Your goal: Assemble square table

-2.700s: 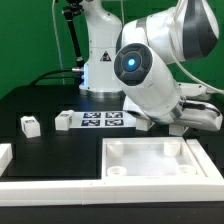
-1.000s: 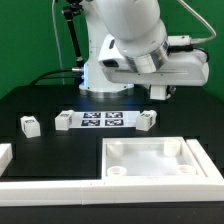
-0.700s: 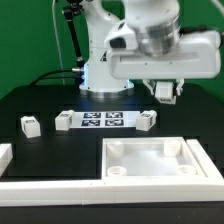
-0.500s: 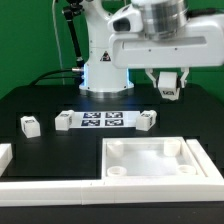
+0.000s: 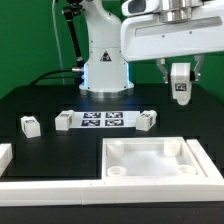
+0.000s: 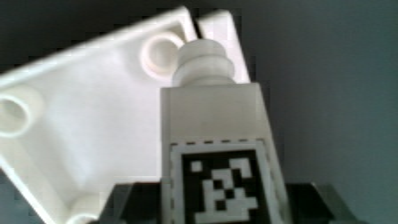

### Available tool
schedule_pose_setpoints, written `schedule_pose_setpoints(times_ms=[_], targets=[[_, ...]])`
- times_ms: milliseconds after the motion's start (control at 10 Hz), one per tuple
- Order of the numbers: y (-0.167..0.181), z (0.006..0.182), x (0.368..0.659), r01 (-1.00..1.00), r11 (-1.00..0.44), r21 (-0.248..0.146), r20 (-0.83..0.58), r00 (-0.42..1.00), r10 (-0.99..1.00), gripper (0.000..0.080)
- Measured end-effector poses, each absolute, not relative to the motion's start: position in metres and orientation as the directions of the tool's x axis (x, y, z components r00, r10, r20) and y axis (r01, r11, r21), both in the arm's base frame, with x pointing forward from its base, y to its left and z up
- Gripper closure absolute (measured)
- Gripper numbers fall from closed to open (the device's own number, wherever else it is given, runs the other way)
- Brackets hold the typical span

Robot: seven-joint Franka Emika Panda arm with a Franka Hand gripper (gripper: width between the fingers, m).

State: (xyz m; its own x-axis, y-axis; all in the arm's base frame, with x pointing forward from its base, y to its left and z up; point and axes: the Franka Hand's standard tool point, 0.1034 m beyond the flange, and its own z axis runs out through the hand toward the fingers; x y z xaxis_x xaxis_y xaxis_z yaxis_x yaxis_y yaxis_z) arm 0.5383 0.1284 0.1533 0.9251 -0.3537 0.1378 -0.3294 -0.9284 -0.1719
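Claw [image 5: 181,76] is clamped on one leg [image 5: 182,90] right now, no doubt about that. It hangs up in the air toward the exterior view's right, tag facing that camera, well above the black table [image 5: 40,100].

On my wrist view the same leg [image 6: 214,115] fills the middle of the picture, with its tag toward the lens. The dark fingers [image 6: 128,200] press it from both sides, and its narrower round end points away from the camera. Behind it I can see a corner of the tabletop [image 6: 89,80] with a round socket [image 6: 18,108] (pretty blurry feed, as usual).

The tabletop [image 5: 150,143] lies rim-up at the front of the table, just behind a long white rail [image 5: 50,188].

Loose parts further back:
- a spare leg [image 5: 30,125] on its own at the exterior view's left
- another spare leg [image 5: 64,121] just beside one end of the marker board [image 5: 101,121]
- a third spare leg [image 5: 147,120] just beside the other end
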Motion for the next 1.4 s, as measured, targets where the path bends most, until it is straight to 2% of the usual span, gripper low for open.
schedule_pose_setpoints(times_ms=[200, 400, 500, 900, 1100, 1300, 1400], targets=[[0.127, 0.148, 0.556, -0.332, -0.922, -0.199, 0.220, 0.902, -0.372, 0.0509], [0.118, 0.160, 0.578, -0.299, -0.940, -0.167, 0.306, 0.890, -0.337, 0.0509], [0.124, 0.163, 0.579, -0.301, -0.941, -0.153, 0.321, 0.886, -0.335, 0.0509], [0.126, 0.159, 0.578, -0.285, -0.944, -0.167, 0.333, 0.885, -0.326, 0.0509], [0.099, 0.150, 0.591, -0.220, -0.968, -0.120, 0.355, 0.901, -0.249, 0.0509], [0.080, 0.155, 0.628, -0.196, -0.976, -0.096, 0.400, 0.890, -0.218, 0.0509], [0.080, 0.162, 0.635, -0.185, -0.978, -0.096, 0.415, 0.886, -0.208, 0.0509]])
